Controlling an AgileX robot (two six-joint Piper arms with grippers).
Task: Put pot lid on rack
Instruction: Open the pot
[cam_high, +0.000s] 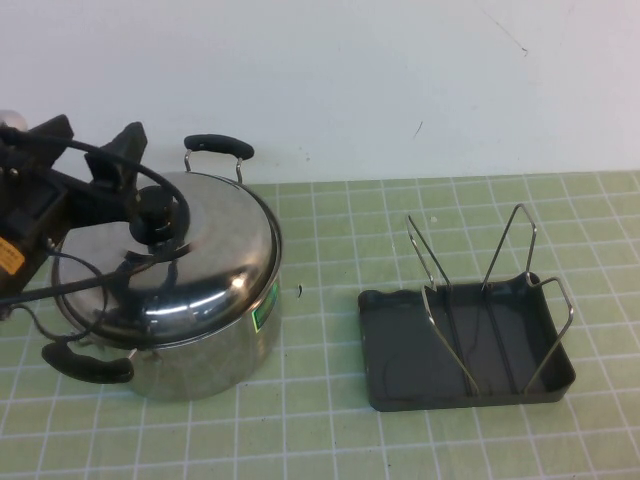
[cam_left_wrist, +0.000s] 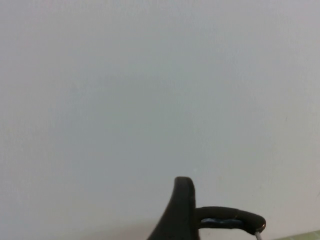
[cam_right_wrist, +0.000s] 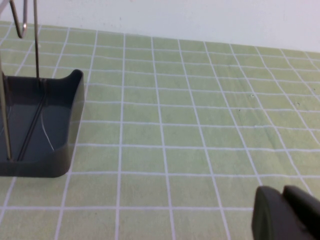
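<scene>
Count on the desk: one pot (cam_high: 200, 340) with two black handles, one lid (cam_high: 190, 255) with one knob, and one rack (cam_high: 400, 370) carrying four upright wire loops. Two grippers are counted: the left gripper (cam_high: 150, 190) over the lid near the desk's left edge, the right gripper (cam_right_wrist: 287, 212) seen only from its wrist camera.

Steel two-handled pot (cam_high: 215, 345), green gridded mat (cam_high: 330, 440), white wall (cam_high: 400, 80)

1. The high view looks down from the robot's side at the pot (cam_high: 170, 300), the rack (cam_high: 465, 345) and the back wall.
2. The left wrist view faces the blank wall, catching a pot handle (cam_left_wrist: 227, 220).
3. The right wrist view sits low over the mat, sharing the rack (cam_right_wrist: 40, 127) corner.
</scene>
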